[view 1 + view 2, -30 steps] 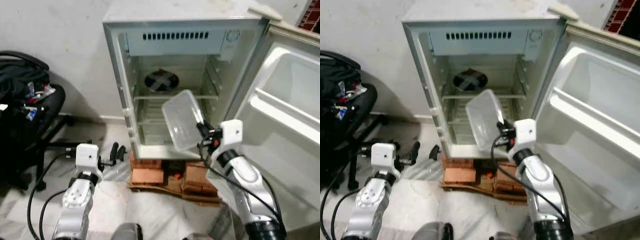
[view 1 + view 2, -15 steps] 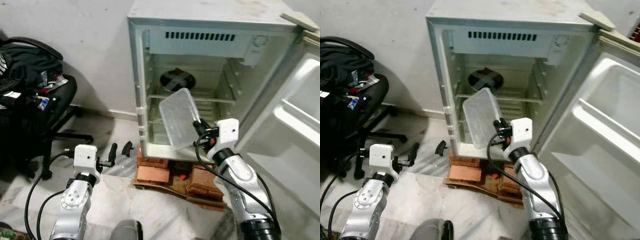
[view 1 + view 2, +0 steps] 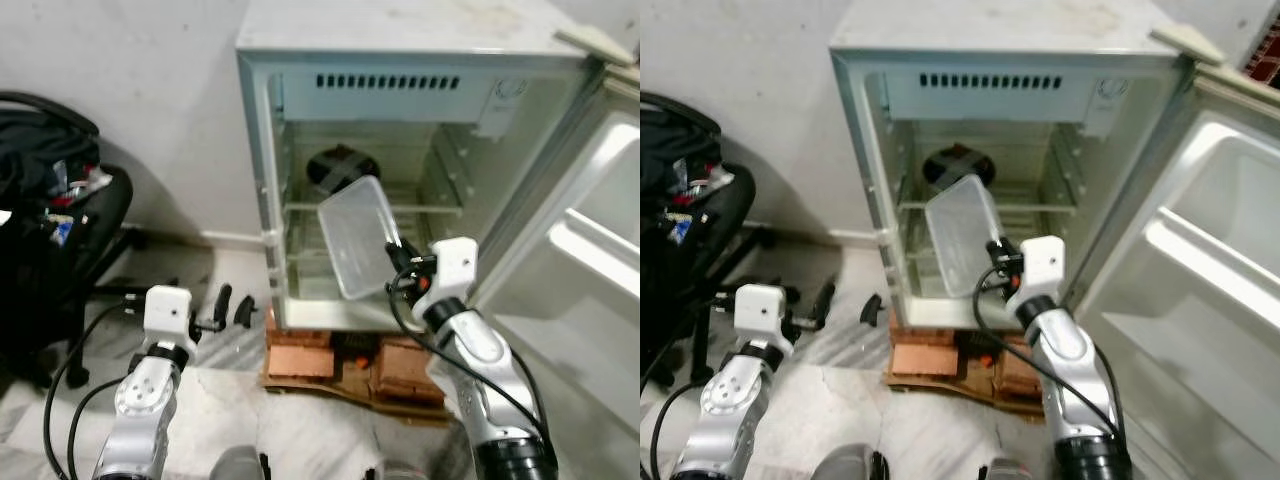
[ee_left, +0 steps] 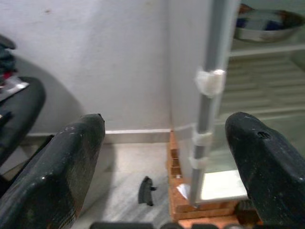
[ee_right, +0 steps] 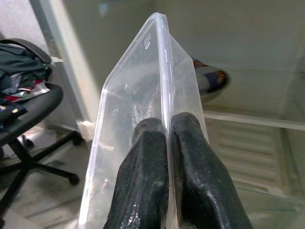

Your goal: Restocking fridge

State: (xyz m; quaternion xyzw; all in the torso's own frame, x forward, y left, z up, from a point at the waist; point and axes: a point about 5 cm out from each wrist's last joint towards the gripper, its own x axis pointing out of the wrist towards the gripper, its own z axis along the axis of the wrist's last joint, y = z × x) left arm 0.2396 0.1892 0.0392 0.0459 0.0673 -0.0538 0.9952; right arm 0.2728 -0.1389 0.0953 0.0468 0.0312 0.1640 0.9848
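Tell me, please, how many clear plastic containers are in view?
1. The clear plastic container is held on edge by the right gripper, in front of the open fridge. Others may be hidden behind it on the shelves.

silver jointed arms, white boxy wrists, looping black cables, glossy black fingers (image 5: pixel 152 186).

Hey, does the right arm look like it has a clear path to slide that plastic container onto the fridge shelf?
Probably yes. The right gripper grips the plastic container just before the open fridge; the door is swung wide and the shelf front looks bare, with a bowl far back.
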